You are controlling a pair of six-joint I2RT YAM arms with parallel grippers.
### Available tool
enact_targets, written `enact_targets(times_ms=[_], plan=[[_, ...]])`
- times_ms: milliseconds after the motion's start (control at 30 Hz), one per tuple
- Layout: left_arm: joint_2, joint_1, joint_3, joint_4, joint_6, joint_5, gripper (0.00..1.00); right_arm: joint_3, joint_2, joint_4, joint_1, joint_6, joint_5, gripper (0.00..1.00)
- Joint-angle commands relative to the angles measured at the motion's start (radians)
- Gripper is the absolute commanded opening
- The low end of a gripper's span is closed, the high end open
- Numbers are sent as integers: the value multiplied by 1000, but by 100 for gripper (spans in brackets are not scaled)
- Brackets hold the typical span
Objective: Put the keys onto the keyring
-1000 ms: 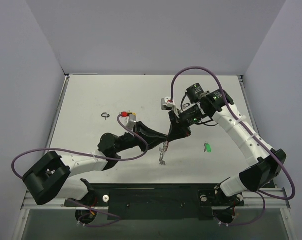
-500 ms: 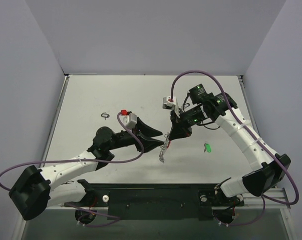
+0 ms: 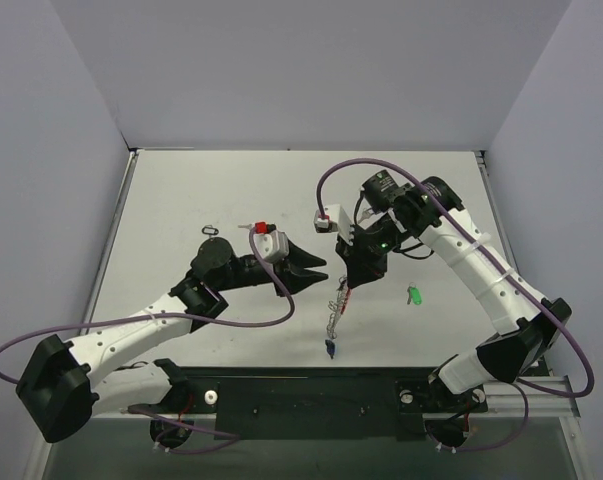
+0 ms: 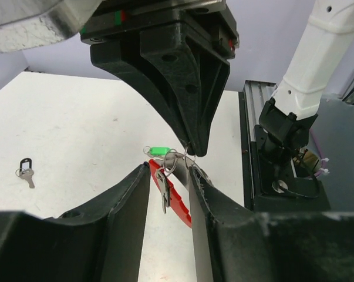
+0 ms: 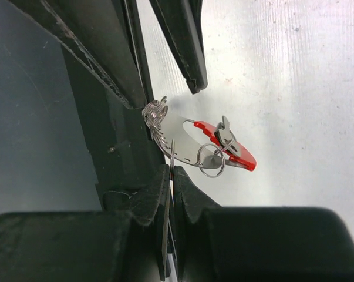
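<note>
My right gripper [image 3: 346, 285] is pinched shut on the top of the keyring [image 3: 333, 318], which hangs long-axis down just right of my left gripper [image 3: 321, 270], jaws parted and seemingly empty; the green key [image 3: 414, 295] lies on the worktop [image 3: 181, 190] farther right.

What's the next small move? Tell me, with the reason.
Probably move the left gripper in to the keyring and close on it. Its jaws stand open and hold nothing, while the right gripper, shut, holds the keyring hanging by itself. The green key lies loose on the table, and the left arm is free to grip the keyring.
</note>
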State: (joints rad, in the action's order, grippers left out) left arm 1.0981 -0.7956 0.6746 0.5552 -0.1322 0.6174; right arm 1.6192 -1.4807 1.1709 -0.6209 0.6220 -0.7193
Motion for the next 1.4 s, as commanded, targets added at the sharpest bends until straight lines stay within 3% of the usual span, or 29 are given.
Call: enact_targets(times_ms=[0,833,933,1367], plan=[[37,-25,56,-23,83,34,41,60,-9,108,-17,21,55,0],[178,-62,79,193,-67,84,32,76,-32,111,-19,16,23,0],[186,-62,80,193,-87,88,26,76,-32,108,-17,15,24,0],[215,-63,91,183,-103,116,22,77,-36,108,-19,12,20,0]])
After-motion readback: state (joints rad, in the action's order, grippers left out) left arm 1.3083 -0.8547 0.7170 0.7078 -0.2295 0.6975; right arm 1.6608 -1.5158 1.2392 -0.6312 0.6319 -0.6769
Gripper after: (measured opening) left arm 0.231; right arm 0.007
